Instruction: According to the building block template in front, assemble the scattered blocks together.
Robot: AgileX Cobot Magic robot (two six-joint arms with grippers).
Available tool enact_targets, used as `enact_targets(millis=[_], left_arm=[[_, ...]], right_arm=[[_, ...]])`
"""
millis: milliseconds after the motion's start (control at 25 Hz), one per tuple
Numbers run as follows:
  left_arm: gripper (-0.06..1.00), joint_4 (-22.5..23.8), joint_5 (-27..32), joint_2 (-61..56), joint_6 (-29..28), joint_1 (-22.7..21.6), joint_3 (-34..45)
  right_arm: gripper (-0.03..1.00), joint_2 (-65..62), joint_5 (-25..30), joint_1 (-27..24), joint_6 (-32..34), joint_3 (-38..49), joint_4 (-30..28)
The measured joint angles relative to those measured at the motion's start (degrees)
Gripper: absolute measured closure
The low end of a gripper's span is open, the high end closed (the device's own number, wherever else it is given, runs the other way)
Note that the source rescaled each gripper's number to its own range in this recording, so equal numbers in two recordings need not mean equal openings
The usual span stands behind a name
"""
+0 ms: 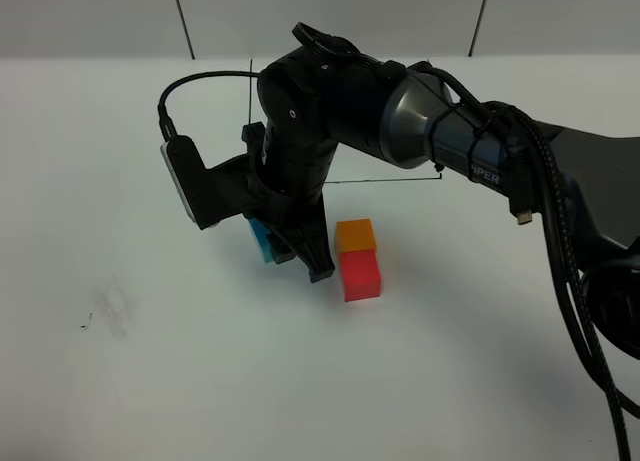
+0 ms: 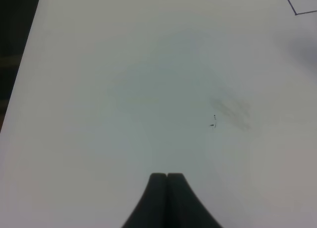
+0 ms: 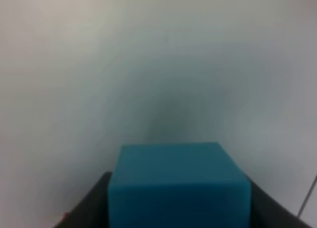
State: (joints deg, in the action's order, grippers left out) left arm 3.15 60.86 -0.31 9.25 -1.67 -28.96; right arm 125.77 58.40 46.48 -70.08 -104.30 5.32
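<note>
My right gripper (image 1: 290,256) reaches across the middle and is shut on the sky blue cube (image 1: 262,239). It holds the cube low over the table, left of the other two cubes and apart from them. In the right wrist view the blue cube (image 3: 178,183) sits between the two dark fingers (image 3: 84,210). The orange cube (image 1: 355,235) and the red cube (image 1: 361,276) lie touching, the orange one behind the red one. The right arm hides the template's cubes; only parts of its black frame line (image 1: 400,179) show. My left gripper (image 2: 167,177) is shut, empty, over bare table.
The white table (image 1: 150,381) has a grey smudge and small dark marks at the left (image 1: 110,309), also in the left wrist view (image 2: 230,112). A corner of the black frame line (image 2: 296,11) shows there. The table's edge (image 2: 20,65) runs along one side.
</note>
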Motion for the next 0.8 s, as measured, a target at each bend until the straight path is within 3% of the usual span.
enact_targets(millis=[800], left_arm=[[0.94,0.00,0.00,0.00,0.00,0.00,0.00]], right_arm=[[0.53,2.57,-0.46,0.32,0.53,-0.17,2.70]])
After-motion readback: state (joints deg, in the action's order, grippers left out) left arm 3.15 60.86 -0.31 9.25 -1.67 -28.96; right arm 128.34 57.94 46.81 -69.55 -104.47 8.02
